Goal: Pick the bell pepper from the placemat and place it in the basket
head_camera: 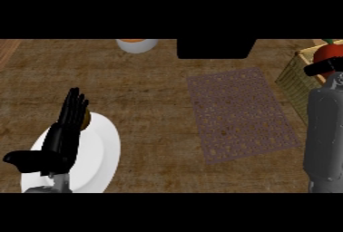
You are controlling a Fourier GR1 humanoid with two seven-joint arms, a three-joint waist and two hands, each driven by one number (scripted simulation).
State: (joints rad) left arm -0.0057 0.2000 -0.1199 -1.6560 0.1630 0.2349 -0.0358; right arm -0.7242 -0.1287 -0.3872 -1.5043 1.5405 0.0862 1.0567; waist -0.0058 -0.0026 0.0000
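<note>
Your right robot hand [326, 67] is up at the far right corner of the wooden surface [147, 95], and the red bell pepper [330, 50] sits right against it, on its far side. The black fingers cross the pepper's near side and seem curled on it, though most of the hand runs off the edge of the view, so take that as a likely hold. The pepper is no longer on the brown woven placemat [241, 115], which lies bare toward the right of the surface. It hangs over the pale wicker basket [295, 77] at the right edge, and the basket's near wall shows just below and left of the hand.

So the relation that matters is vertical: the pepper is above the basket, roughly over its opening, and the way in looks straight down. You cannot judge the pepper's long axis from here.

Your left robot hand [64, 131] rests with fingers straight over the white round plate [100, 149] at the near left corner, well apart from the basket
</note>
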